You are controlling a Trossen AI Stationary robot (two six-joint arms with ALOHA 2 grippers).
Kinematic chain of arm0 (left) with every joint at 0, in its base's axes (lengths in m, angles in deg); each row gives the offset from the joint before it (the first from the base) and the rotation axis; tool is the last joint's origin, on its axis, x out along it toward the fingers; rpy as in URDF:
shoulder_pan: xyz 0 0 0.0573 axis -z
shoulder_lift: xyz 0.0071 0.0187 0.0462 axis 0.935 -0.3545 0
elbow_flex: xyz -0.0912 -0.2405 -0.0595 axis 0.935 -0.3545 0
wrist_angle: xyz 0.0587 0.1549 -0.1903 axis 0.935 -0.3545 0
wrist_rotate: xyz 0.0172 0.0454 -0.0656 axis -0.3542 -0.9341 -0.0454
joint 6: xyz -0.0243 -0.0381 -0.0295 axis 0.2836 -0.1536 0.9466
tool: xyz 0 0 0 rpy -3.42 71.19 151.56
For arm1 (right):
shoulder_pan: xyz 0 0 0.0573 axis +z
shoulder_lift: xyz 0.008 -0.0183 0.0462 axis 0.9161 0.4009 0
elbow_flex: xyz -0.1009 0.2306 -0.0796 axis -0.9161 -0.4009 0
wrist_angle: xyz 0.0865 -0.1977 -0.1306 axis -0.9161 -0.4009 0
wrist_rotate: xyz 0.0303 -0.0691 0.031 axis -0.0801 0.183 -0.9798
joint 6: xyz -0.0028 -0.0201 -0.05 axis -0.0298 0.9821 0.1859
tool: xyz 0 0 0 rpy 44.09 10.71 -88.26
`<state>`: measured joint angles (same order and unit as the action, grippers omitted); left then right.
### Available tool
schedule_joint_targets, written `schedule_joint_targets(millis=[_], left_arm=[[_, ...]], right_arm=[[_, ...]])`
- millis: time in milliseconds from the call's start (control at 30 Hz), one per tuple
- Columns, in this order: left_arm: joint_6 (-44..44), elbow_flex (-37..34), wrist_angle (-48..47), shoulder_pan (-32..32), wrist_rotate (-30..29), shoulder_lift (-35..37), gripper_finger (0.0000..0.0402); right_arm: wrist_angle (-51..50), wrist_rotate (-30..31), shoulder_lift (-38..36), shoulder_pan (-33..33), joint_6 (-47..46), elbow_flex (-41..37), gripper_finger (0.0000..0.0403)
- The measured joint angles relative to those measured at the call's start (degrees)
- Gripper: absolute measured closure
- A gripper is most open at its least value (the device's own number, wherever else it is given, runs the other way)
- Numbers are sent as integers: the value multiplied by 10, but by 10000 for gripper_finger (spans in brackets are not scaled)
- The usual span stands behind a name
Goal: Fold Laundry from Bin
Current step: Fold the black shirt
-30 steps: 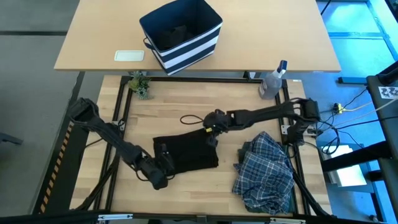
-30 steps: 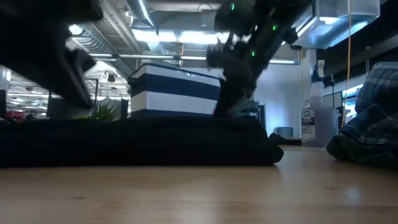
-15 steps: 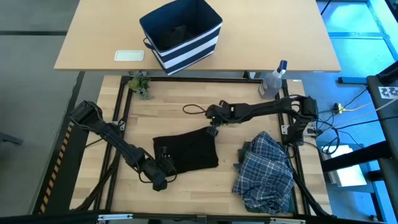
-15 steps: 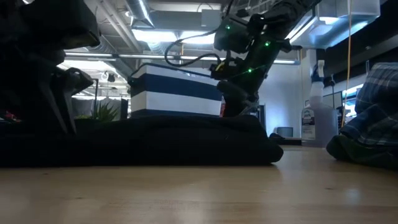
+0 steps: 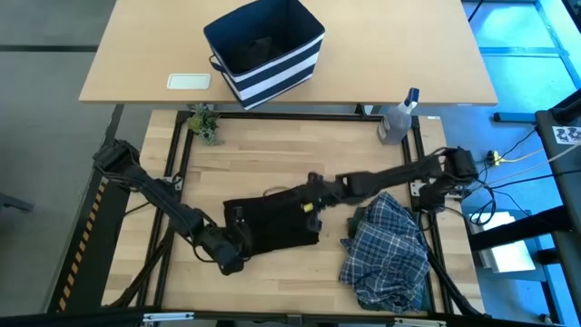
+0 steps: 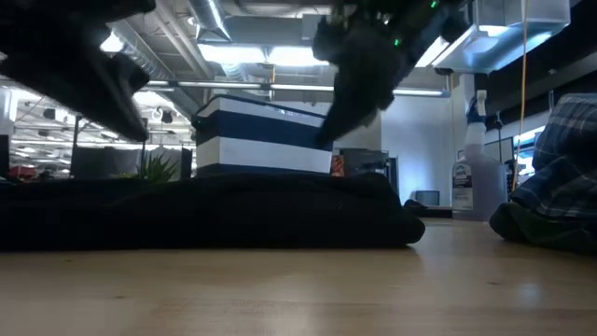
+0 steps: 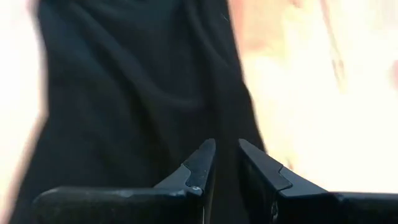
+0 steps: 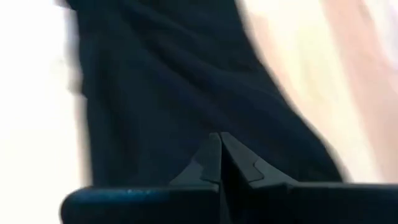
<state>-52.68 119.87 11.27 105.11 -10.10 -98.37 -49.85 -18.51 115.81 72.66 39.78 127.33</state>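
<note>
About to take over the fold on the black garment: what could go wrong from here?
1. The right pincer is shut over the flat black cloth garment; pushing may bunch it.
2. The left pincer, slightly parted at the opposite edge, could drag the fold askew.
3. The crumpled blue-and-white plaid shirt lies close by and might snag.

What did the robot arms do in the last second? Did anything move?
The right gripper, shut, swung away from the black garment toward the bin side, then came back over its far edge. The left gripper shifted only a little at the garment's near corner. The garment, plaid shirt, bin and spray bottle stayed put.
</note>
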Motion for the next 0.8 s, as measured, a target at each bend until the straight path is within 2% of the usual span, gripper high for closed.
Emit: schedule_joint_targets(millis=[167,367,433,600,800], left_arm=[[-35,0,6,-29,-74,-4,342],[-105,0,18,-120,-60,-13,342],[-136,0,29,-151,-40,-14,342],[-183,0,68,-223,53,-20,342],[-197,0,75,-261,107,-75,342]], right_arm=[[79,-7,23,62,-6,1,403],[102,0,58,90,-37,0,403],[101,-3,67,96,-47,0,403],[101,-21,77,104,-63,0,403],[102,-25,78,127,-64,0,403]])
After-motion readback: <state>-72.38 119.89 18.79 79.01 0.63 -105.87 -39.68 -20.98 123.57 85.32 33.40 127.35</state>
